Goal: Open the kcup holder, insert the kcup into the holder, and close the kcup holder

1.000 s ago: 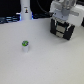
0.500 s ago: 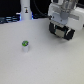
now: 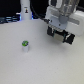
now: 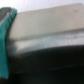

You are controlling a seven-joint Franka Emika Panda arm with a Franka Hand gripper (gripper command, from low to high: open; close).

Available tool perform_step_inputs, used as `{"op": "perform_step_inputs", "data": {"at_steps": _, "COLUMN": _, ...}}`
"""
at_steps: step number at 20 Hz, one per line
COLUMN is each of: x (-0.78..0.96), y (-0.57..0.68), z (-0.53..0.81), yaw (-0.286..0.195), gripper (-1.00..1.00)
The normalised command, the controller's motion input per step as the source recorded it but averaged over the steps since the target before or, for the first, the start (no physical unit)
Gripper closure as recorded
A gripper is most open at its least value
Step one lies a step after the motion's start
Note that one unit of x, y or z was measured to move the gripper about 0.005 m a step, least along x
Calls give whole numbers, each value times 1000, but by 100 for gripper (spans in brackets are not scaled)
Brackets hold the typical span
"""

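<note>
The gripper [image 3: 60, 36] is hovering over the table [image 3: 45, 62], jaw state indeterminate; the kcup [image 3: 25, 45] is standing well apart.

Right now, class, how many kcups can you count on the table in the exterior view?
1. The kcup, white with a green top, stands upright on the white table, towards the exterior view's left, apart from the gripper. Others could be hidden behind the arm.

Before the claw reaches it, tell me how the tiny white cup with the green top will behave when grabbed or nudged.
The tiny white plastic cup with a green top stands upright and alone on the white table, so a sideways nudge would probably tip it. It looks small and thin-walled, so likely light. Once on its side, its round body may roll.
</note>
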Motion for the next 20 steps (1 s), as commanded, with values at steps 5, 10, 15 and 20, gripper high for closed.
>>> {"op": "perform_step_inputs", "data": {"at_steps": 5, "x": 826, "y": -406, "z": 155, "yaw": -62, "gripper": 100}}
{"op": "perform_step_inputs", "data": {"at_steps": 10, "x": 573, "y": -323, "z": 182, "yaw": -51, "gripper": -100}}
{"op": "perform_step_inputs", "data": {"at_steps": 15, "x": 104, "y": -100, "z": 352, "yaw": -56, "gripper": -100}}
{"op": "perform_step_inputs", "data": {"at_steps": 20, "x": 57, "y": -293, "z": 406, "yaw": -131, "gripper": -100}}
